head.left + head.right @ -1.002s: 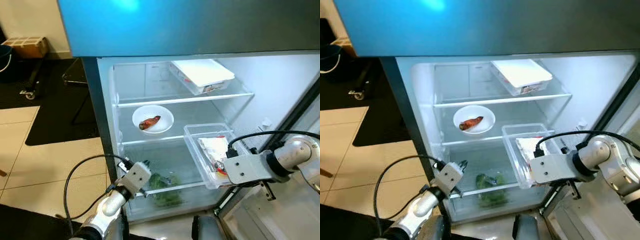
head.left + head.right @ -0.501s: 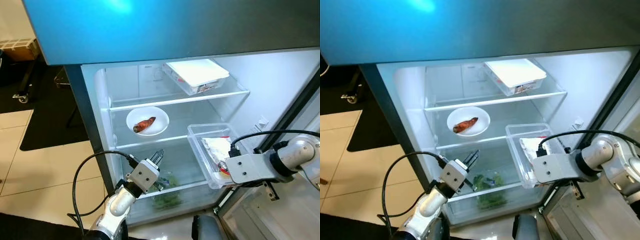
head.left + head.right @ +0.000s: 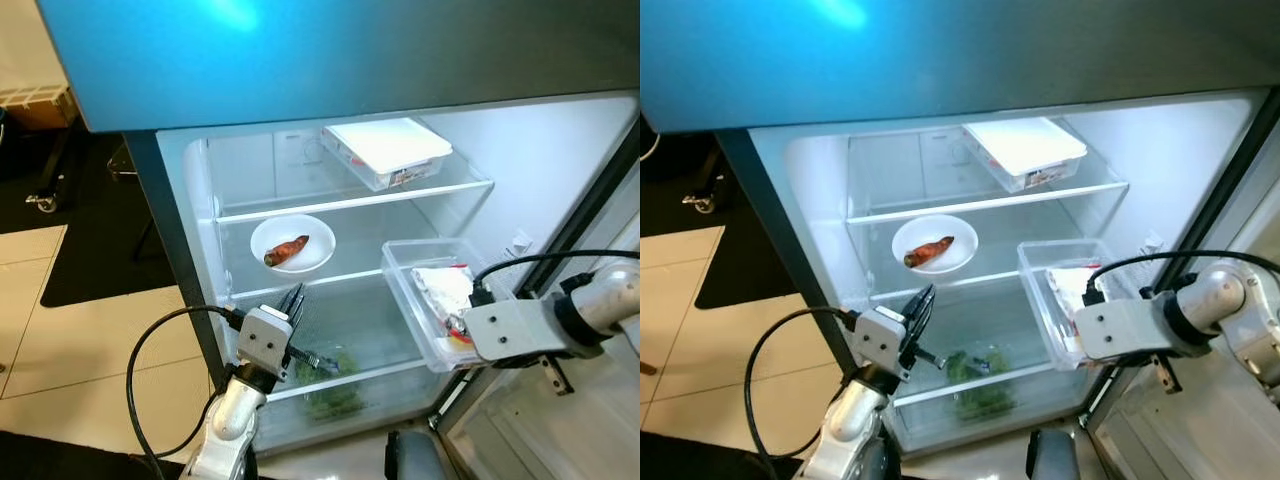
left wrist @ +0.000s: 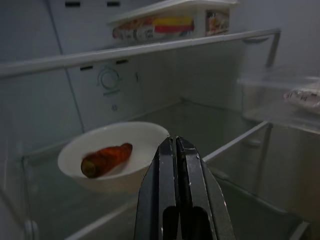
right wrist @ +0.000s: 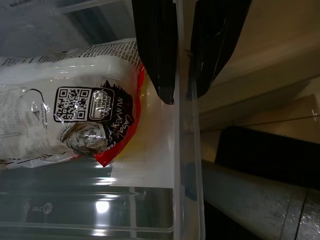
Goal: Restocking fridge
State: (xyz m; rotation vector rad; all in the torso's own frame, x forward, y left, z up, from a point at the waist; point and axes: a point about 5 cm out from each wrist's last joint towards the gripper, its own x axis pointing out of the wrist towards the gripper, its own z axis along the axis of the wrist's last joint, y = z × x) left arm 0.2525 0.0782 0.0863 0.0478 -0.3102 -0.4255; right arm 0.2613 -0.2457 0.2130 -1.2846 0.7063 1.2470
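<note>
- Right gripper (image 5: 181,85): two black fingers clamped on the thin near wall of the clear plastic bin (image 3: 402,290), one finger inside, one outside.
- Inside that bin, just beside the inner finger: white crinkled food packet (image 5: 65,105) with red edge, black print and a QR code.
- Bin held in front of the fridge's right side, level with the middle shelf (image 3: 330,278), tilted slightly, long and rectangular, see-through.
- Left gripper (image 4: 176,165): fingers pressed together, nothing between them, raised at the front of the lower compartment and pointed at the white bowl (image 3: 293,243).
- Bowl round and glossy, on the glass middle shelf, holding one reddish-brown sweet potato (image 3: 285,250); apart from the fingertips.
- Top glass shelf (image 3: 350,200): flat white-lidded container (image 3: 385,152), colourful label on its side.
- Bottom drawer: leafy green vegetables (image 3: 332,385) behind clear plastic.
- Fridge interior (image 3: 540,170) white and lit, dark door (image 3: 300,50) overhead.
- Beige tiled floor (image 3: 90,320) at left, with a black mat (image 3: 90,230).
</note>
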